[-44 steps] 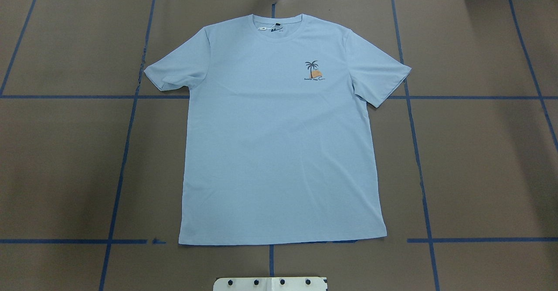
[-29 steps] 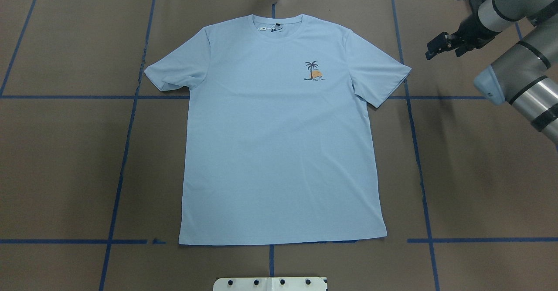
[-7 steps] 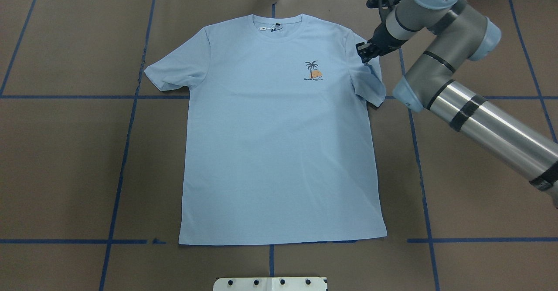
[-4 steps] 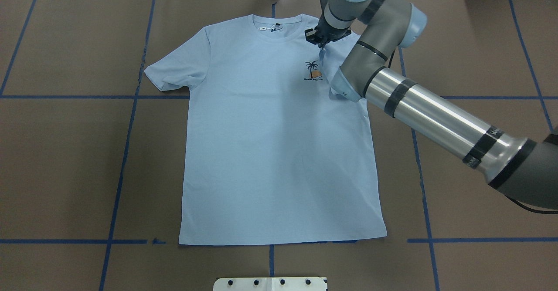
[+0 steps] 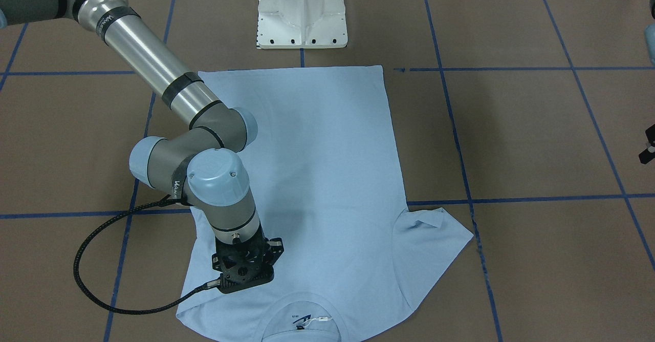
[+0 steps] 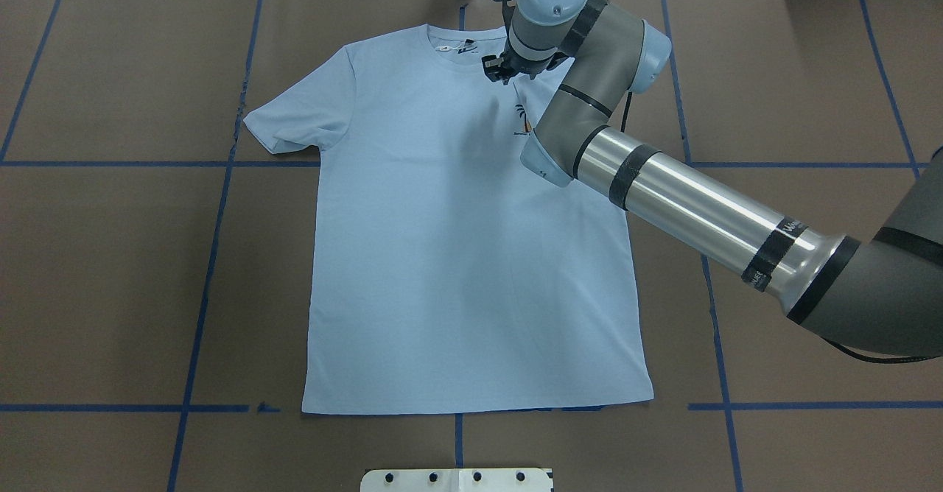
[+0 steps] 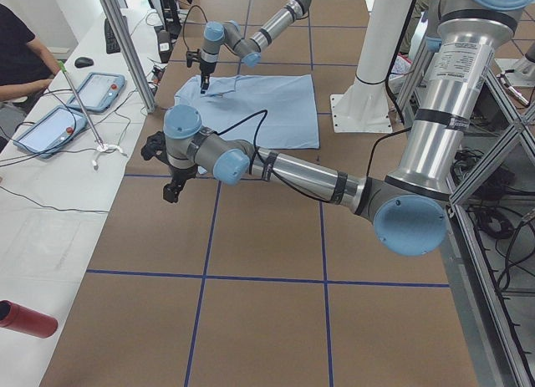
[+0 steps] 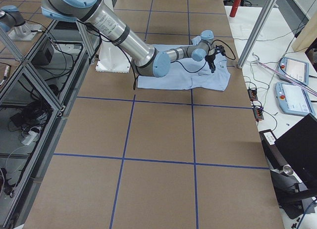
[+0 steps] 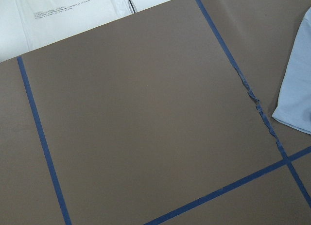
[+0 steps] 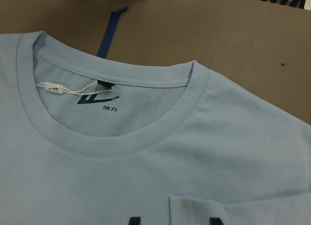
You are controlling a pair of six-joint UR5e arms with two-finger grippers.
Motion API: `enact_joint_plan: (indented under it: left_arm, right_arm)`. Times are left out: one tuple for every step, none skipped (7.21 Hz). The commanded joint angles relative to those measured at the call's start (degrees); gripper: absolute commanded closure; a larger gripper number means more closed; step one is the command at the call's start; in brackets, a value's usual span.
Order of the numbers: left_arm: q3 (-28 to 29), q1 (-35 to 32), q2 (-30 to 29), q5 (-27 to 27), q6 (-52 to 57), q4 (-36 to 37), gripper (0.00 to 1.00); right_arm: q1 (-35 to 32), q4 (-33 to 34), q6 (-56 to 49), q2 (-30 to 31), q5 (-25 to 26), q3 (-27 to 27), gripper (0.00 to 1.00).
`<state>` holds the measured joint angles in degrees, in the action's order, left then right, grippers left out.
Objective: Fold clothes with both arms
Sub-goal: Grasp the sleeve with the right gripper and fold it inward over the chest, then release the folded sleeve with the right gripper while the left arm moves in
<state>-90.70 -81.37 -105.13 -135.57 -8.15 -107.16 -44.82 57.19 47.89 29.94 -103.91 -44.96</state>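
Observation:
The light blue T-shirt [image 6: 457,256] lies flat, chest up, with its collar [image 10: 121,132] and white neck tag [image 10: 73,91] at the table's far side. My right gripper [image 6: 499,72] hangs over the chest just below the collar, opening to let go of the shirt's right sleeve [image 6: 514,98], which is drawn inward over the palm-tree print [image 6: 521,120]. A folded hem [image 10: 233,208] shows in the right wrist view. The other sleeve [image 6: 295,120] lies spread out. My left gripper [image 7: 171,190] hovers over bare table well off the shirt; I cannot tell whether it is open or shut.
Blue tape lines [image 6: 214,219] cross the brown table cover. The white pedestal base [image 5: 303,12] stands at the near edge behind the hem. A white side table [image 7: 50,178] with tablets, cables and a seated person [image 7: 17,44] runs along the far side, with a red cylinder [image 7: 25,318] on it.
The right arm came in from the right, took the shirt's right sleeve and has carried it leftward over the chest to below the collar. The rest of the shirt has not moved.

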Motion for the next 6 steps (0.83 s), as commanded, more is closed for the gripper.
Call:
enact_joint_plan:
  left_arm:
    - [3.1, 4.1, -4.0, 0.7, -15.3, -7.0, 0.00]
    - [3.2, 9.2, -5.5, 7.6, -24.5, -10.4, 0.00]
    - [3.2, 15.8, -7.2, 13.6, -34.7, -12.3, 0.00]
    - [3.8, 21.5, -8.2, 18.2, -43.8, -15.6, 0.00]
    - [7.2, 26.0, -10.2, 23.3, -50.8, -19.6, 0.00]
    - [13.1, 28.9, -13.4, 29.4, -55.5, -22.4, 0.00]
  right_arm:
    - [-1.4, 1.2, 4.1, 0.5, -4.3, -1.7, 0.00]
    - [-3.8, 9.3, 4.5, 1.9, -10.6, -7.2, 0.00]
    - [-5.1, 17.4, 4.2, 4.1, -13.7, -14.7, 0.00]
    - [-6.8, 23.8, 4.5, 6.9, -17.6, -21.8, 0.00]
    - [-7.8, 32.8, 4.5, 9.1, -18.7, -29.3, 0.00]
    - [-8.9, 40.0, 4.1, 11.0, -19.5, -36.5, 0.00]
